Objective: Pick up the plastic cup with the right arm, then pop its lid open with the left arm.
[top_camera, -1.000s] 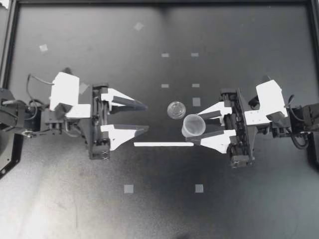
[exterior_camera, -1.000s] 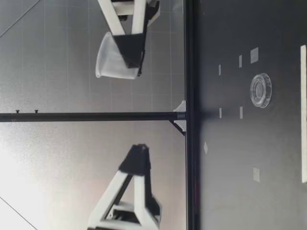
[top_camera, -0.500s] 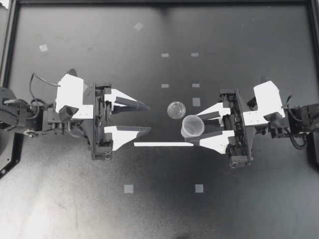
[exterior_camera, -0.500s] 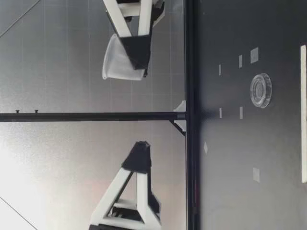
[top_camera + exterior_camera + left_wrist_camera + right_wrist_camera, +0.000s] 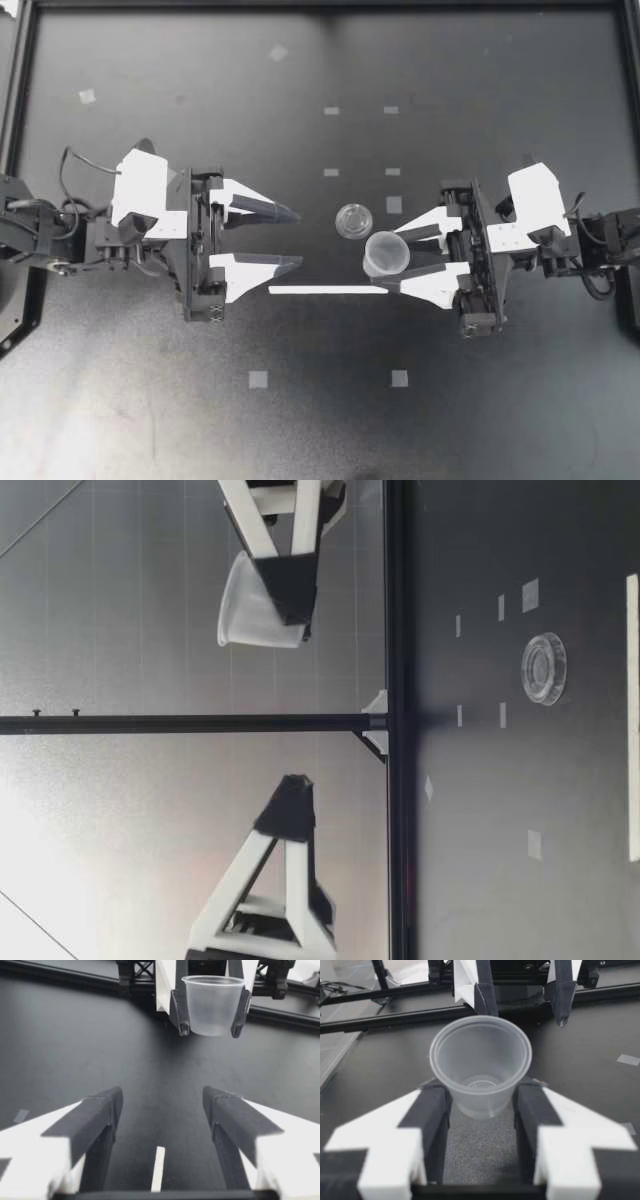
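Right gripper (image 5: 393, 262) clamped on clear plastic cup (image 5: 386, 253), a finger pressed to each side, cup upright and held well above the table (image 5: 500, 420) (low view shows the gap). Small round lid (image 5: 353, 221) lies flat on the table near the cup, between both grippers, white strip (image 5: 328, 290) close by. Left gripper (image 5: 298, 238) spread wide, holding nothing, pointing at the cup, apart from it

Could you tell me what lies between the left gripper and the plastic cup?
Top view shows bare table between the left gripper and the cup; a clear lid lies at one edge of that stretch, a white strip at the other.
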{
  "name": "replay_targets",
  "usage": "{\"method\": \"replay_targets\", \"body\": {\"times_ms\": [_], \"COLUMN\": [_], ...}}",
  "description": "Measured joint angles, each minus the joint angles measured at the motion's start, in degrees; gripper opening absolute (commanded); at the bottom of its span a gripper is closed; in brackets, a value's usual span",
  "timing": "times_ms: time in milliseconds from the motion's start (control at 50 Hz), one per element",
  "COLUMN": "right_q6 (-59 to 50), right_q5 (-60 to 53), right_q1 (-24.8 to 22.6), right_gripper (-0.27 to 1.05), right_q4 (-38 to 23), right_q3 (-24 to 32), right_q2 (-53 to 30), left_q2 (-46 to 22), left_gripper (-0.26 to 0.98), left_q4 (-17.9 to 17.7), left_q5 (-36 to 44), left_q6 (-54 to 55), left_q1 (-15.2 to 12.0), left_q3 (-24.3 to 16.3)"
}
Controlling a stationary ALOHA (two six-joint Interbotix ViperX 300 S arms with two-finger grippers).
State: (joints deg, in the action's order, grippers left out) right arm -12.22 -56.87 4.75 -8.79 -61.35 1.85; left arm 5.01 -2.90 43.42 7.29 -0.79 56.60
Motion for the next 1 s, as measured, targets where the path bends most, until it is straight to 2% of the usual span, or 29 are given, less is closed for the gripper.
{"method": "replay_targets", "body": {"times_ms": [1000], "right_q6": [0.0], "right_q5": [0.62], "right_q1": [0.0], "right_gripper": [0.41], "right_q4": [0.0], "right_q3": [0.44], "right_q2": [-0.62], "left_q2": [-0.09], "left_gripper": [0.6], "left_q4": [0.09], "left_q5": [0.0], "left_q6": [-0.62], "left_q1": [0.0], "left_q3": [0.0]}}
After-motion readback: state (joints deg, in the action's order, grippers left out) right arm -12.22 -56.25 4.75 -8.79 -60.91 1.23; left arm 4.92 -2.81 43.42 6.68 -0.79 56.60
